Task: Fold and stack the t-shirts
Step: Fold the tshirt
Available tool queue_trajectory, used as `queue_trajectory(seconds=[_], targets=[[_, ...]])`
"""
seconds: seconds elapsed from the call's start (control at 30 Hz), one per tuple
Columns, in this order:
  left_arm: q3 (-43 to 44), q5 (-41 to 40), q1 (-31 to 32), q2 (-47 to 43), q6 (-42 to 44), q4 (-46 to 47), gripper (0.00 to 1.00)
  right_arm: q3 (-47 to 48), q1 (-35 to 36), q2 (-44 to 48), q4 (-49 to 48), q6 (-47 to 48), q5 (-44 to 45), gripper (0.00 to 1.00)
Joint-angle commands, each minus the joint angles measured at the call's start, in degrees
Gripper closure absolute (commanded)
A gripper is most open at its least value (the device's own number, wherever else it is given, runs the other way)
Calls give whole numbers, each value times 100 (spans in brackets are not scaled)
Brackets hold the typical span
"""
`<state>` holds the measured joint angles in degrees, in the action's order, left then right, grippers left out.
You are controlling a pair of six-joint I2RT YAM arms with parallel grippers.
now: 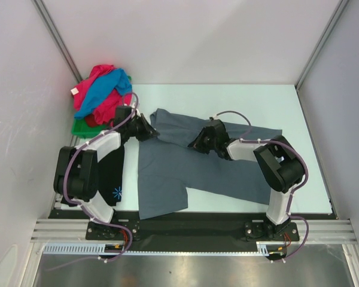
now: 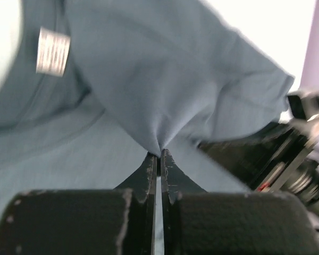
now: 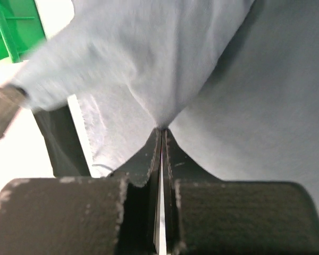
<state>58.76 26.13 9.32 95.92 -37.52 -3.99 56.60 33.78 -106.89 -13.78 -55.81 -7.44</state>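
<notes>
On a folded-over flap of the spread cloth, nearward of its far edge, the left gripper (image 2: 159, 155) is clamped tight on a pinch of the slate-grey t-shirt (image 1: 185, 173), close to the neckline's white label (image 2: 52, 50). Just to its right, the right gripper (image 3: 161, 130) is likewise closed on a fold of the same flap, so the two pinches sit side by side on a left-to-right line. From both sets of jaws the shirt's body lies toward the near side, spread on the table (image 1: 227, 98), and its long axis seems to run left to right. The fold likely calls for both arms carrying that flap nearward together. A black t-shirt (image 1: 112, 173) lies under the left arm at near left. The pink and blue t-shirts (image 1: 102, 89) sit heaped on the green tray (image 1: 81, 127) at far left.
</notes>
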Motion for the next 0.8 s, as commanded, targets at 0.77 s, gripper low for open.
queue_trajectory(seconds=[0.77], targets=[[-1235, 76, -18, -697, 16, 56, 94, -26, -776, 195, 236, 1274, -2472, 100]])
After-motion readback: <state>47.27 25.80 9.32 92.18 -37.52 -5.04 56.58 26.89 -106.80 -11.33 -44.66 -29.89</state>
